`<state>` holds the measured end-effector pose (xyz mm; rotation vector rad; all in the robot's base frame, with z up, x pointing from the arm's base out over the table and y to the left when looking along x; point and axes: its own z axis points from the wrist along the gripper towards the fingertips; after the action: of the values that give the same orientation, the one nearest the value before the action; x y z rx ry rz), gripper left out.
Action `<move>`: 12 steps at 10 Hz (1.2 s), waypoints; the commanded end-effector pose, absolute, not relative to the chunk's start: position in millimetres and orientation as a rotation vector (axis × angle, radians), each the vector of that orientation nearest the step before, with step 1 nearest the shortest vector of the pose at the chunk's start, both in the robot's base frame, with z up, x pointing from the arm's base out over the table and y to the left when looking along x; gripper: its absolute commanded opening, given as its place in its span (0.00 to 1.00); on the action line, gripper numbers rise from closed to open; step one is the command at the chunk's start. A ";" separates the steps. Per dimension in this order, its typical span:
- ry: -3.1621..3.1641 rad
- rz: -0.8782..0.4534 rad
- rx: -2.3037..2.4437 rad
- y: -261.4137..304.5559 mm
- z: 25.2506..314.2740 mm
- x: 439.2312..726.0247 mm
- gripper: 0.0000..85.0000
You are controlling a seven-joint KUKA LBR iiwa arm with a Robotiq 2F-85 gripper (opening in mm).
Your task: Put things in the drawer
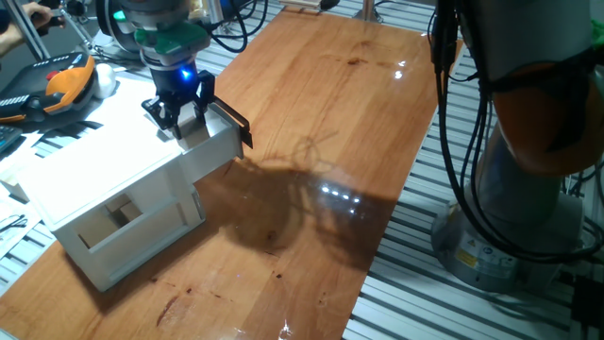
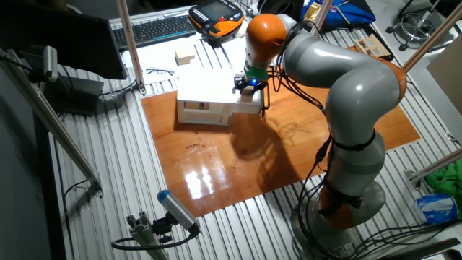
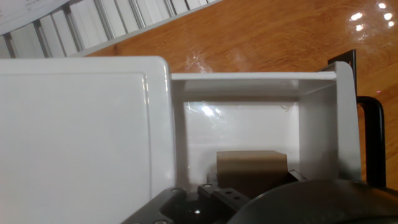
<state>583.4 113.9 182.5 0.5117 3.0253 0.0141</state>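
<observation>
You are at the placing step: the arm reaches over the white cabinet, which serves as the landmark here, and the gripper hangs right above the drawer that stands pulled out from the cabinet's upper front, its black bar handle at the end farthest from the cabinet. The hand view looks straight down into the open tray, and the small beige cube shows inside it, close to the gripper and just beyond the cabinet's top edge — it is held in the gripper. The jaws stand about half open and grip the cube; the fingers are mostly out of sight in the hand view and small in the fixed views. The next move calls for letting go and rising straight up, clear of the drawer's walls and handle; then the drawer may want pushing in. The cabinet sits at one end of a glossy wooden surface, which is bare beyond the drawer. Behind the cabinet lie a keyboard and an orange-and-black pendant, with cables and metal framing about.
</observation>
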 end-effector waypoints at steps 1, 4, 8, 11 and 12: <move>3.023 0.013 0.514 113.7 182.8 583.3 0.40; 3.023 -0.001 0.504 113.5 184.0 583.2 0.40; 3.024 -0.004 0.514 113.4 183.7 583.2 0.60; 3.030 -0.004 0.534 113.4 183.5 583.4 0.80; 3.032 -0.004 0.534 113.5 184.0 583.3 0.80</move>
<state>583.3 113.4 184.0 0.5359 3.0310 -0.0061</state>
